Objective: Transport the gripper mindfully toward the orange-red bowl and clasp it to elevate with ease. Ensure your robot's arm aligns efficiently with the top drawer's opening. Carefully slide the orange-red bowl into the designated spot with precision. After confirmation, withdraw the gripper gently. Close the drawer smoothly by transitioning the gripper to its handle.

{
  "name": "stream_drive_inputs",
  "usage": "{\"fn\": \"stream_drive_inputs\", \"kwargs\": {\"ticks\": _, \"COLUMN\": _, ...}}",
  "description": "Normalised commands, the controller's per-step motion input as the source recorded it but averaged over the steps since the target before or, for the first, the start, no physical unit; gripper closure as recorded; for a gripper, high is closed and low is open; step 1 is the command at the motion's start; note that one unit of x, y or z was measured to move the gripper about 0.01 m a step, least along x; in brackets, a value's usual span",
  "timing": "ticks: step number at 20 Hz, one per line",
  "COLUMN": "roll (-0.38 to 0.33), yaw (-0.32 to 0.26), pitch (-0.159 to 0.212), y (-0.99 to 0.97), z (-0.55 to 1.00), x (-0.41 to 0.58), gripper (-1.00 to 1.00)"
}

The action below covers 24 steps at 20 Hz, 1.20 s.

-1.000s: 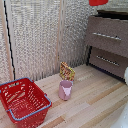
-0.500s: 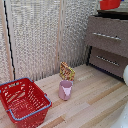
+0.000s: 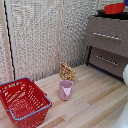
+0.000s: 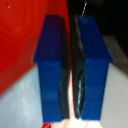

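The orange-red bowl [image 3: 115, 7] shows at the top of the exterior view, just above the cabinet's dark top. The hand is out of that view; only a white piece of the robot's arm [image 3: 125, 75] shows at the exterior view's right edge. In the wrist view my gripper [image 4: 71, 70] has its two blue fingertips [image 4: 50, 70] pressed almost together, with a thin orange-red sliver between them and the bowl's red surface [image 4: 25, 35] right beside them. The top drawer [image 3: 107, 37] with its silver handle [image 3: 106, 35] stands below the bowl, its front further forward than the lower drawer's.
A black-framed lower drawer [image 3: 106, 61] sits under the top one. A pink cup [image 3: 65, 90] stands on the wooden table [image 3: 95, 107], with a yellow patterned packet [image 3: 66, 71] behind it. A big red plastic basket [image 3: 22, 102] is at the exterior view's left. Slatted panels form the back wall.
The orange-red bowl has shifted toward the exterior view's right and slightly down, over the cabinet. Nothing else has moved.
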Motion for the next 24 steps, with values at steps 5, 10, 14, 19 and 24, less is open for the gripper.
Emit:
{"fn": "stream_drive_inputs", "kwargs": {"ticks": 5, "roll": -0.031, "yaw": 0.01, "pitch": 0.007, "y": 0.14, "z": 0.0, "x": 0.003, "gripper": -1.0}}
{"fn": "stream_drive_inputs", "kwargs": {"ticks": 10, "roll": -0.054, "yaw": -0.005, "pitch": -0.008, "y": 0.24, "z": 0.0, "x": 0.0, "gripper": -1.0}}
{"fn": "stream_drive_inputs", "kwargs": {"ticks": 14, "roll": -0.081, "yaw": 0.075, "pitch": -0.024, "y": 0.24, "z": 0.05, "x": 0.0, "gripper": -1.0}}
{"fn": "stream_drive_inputs", "kwargs": {"ticks": 19, "roll": -0.154, "yaw": 0.163, "pitch": -0.035, "y": 0.15, "z": 0.19, "x": 0.0, "gripper": -1.0}}
{"fn": "stream_drive_inputs", "kwargs": {"ticks": 24, "roll": -0.202, "yaw": 0.192, "pitch": 0.0, "y": 0.07, "z": 0.08, "x": 0.0, "gripper": -1.0}}
